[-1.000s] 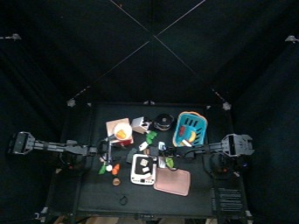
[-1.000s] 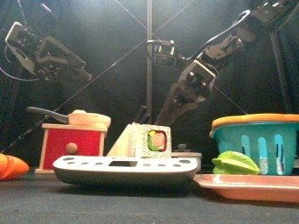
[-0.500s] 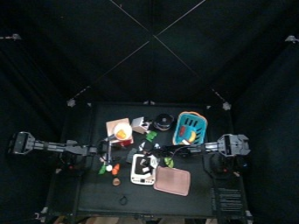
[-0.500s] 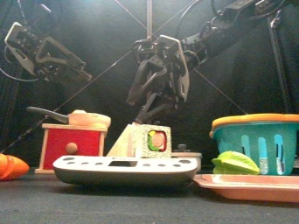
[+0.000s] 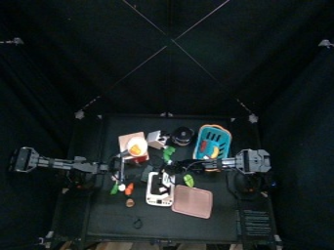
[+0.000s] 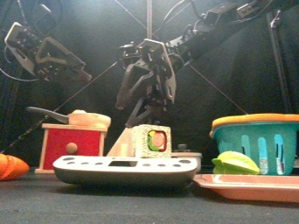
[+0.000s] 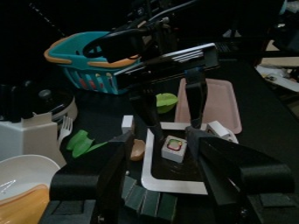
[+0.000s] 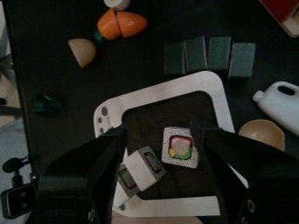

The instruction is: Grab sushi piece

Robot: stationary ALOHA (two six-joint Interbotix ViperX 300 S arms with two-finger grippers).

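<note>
The sushi piece, a white rice square with a green and red centre, stands on a white board at the middle of the table. My right gripper hangs just above it, open. In the right wrist view the sushi piece lies between the two spread jaws of the right gripper, apart from both. My left gripper is open and high at the left, facing the sushi piece. From above, the sushi piece is under the right arm's tip.
A teal basket and a green star fruit stand at the right, over a pink tray. A red box and an orange fruit sit left. A white bottle and dark blocks lie near the board.
The right arm has swung in from the right and come down over the sushi piece, jaws staying open. The left arm has not moved.
</note>
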